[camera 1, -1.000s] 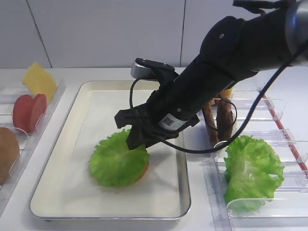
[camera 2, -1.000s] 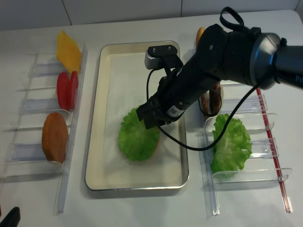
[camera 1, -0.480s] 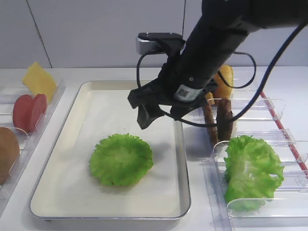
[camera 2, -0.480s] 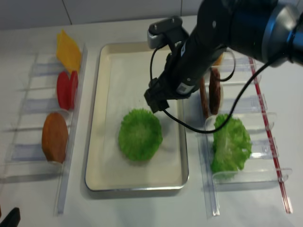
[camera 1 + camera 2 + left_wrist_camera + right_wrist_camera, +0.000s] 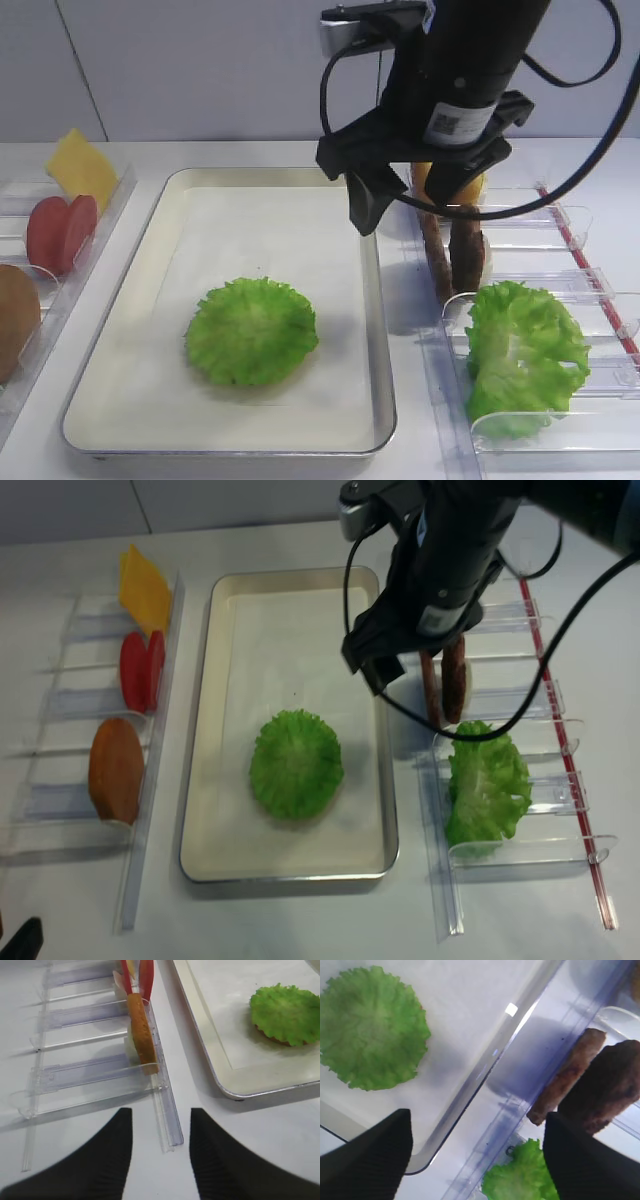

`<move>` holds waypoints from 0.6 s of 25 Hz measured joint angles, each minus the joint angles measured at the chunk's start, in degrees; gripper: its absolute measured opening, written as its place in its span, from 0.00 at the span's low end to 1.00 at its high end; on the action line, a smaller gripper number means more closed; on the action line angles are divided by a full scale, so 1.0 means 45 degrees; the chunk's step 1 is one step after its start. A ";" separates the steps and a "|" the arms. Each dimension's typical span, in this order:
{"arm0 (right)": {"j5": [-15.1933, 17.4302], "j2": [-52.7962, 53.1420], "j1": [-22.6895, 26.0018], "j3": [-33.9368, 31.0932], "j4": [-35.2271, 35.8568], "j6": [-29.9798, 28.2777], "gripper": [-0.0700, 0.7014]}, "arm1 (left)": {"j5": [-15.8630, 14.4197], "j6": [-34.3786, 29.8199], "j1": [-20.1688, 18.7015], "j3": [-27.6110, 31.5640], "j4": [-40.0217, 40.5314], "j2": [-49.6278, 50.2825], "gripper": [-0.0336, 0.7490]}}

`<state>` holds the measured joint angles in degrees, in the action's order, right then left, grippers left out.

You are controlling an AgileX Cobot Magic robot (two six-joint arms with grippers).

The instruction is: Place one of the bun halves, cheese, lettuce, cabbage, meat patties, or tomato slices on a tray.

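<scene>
The right gripper (image 5: 405, 205) hangs wide open and empty above the tray's (image 5: 377, 330) right rim; the lettuce (image 5: 251, 331) lies flat on a bun half, down and to its left; meat patties (image 5: 455, 250) stand just right, nearer this arm.

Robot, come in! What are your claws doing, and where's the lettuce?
Right claw open, empty, above tray edge. Lettuce on bun half in tray. Nothing blocking.

A small white code label on the right arm (image 5: 447, 122) is too blurred to read.
</scene>
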<state>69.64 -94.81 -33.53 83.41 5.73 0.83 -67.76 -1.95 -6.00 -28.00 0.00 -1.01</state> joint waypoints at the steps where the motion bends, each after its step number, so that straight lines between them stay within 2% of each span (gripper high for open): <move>1: 0.0099 0.0094 0.0000 0.0026 -0.0147 0.0055 0.78 | 0.0000 0.0000 0.0000 0.0000 0.0000 0.0000 0.41; 4: 0.0203 0.0351 0.0000 0.0055 -0.0629 0.0340 0.78 | 0.0000 0.0000 0.0000 0.0000 0.0000 0.0000 0.41; 10: 0.0278 0.1249 0.0000 0.0055 -0.0529 0.0511 0.77 | 0.0000 0.0000 0.0000 0.0000 0.0000 0.0000 0.41; 15: 0.0290 0.2843 0.0000 -0.0886 -0.0501 0.0571 0.74 | 0.0000 0.0000 0.0000 0.0000 0.0000 0.0000 0.41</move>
<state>70.94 -82.02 -33.53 79.42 3.48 3.40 -67.76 -1.95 -6.00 -28.00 0.00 -1.01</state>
